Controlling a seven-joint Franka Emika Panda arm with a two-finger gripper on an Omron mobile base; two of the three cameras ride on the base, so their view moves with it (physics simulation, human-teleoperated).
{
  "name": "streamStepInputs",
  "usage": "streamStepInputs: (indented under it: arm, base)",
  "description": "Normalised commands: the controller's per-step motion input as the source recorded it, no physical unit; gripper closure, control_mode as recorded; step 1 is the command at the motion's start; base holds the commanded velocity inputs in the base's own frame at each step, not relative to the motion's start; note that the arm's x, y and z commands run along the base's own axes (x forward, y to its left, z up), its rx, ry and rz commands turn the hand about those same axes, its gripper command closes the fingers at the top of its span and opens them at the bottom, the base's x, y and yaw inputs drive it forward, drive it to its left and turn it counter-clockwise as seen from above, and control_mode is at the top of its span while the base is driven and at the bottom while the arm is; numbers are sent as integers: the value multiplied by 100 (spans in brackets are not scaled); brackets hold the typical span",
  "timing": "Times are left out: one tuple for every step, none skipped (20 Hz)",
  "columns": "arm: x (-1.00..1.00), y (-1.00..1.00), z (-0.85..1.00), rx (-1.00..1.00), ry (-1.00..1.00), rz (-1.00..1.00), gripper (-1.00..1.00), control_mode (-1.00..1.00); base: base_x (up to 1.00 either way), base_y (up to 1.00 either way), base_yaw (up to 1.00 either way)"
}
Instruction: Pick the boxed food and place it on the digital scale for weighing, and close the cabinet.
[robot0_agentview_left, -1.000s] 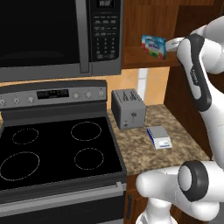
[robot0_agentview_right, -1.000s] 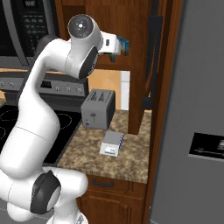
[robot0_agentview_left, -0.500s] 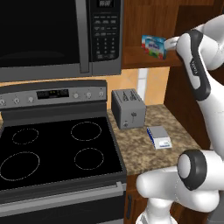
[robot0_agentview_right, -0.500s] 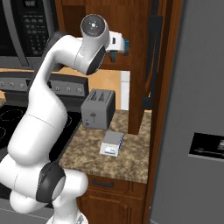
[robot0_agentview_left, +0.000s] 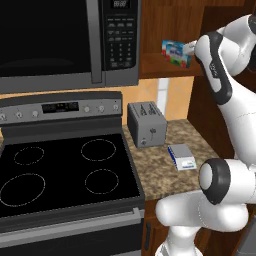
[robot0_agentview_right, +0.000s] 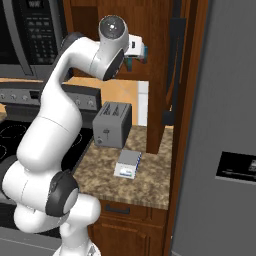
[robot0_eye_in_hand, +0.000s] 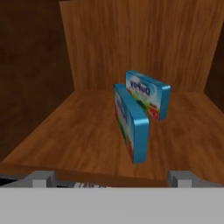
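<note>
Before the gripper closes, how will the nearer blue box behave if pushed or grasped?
The box stands on a thin edge on the shelf, so a sideways push would probably tip it. Its flat faces and sharp corners suggest a stiff carton that should not roll.

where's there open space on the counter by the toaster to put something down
Bare granite counter lies in front of the toaster, left of the digital scale, out to the stove edge. It's tighter on the right, where the scale sits near the cabinet side.
</note>
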Motion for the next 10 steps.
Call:
streamStepInputs:
  arm:
    - [29,-2,-8,0,3,1,-100,-100]
    - [28,-3,-9,0,3,1,-100,-100]
    - [26,-6,-9,0,2,1,-100,-100]
    - [26,-13,-6,0,0,2,-100,-100]
    - [24,-8,-4,0,0,2,-100,-100]
    - [25,-3,-8,0,0,2,-100,-100]
    - [21,0,-11,0,0,2,-100,-100]
    - [22,0,-10,0,0,2,-100,-100]
    - [24,0,-9,0,0,1,-100,-100]
    - [25,0,-9,0,0,1,-100,-100]
  base:
    - [0,0,0]
    - [0,0,0]
    - [0,0,0]
    - [0,0,0]
    - [0,0,0]
    - [0,0,0]
    - [0,0,0]
    - [0,0,0]
    - [0,0,0]
    - [0,0,0]
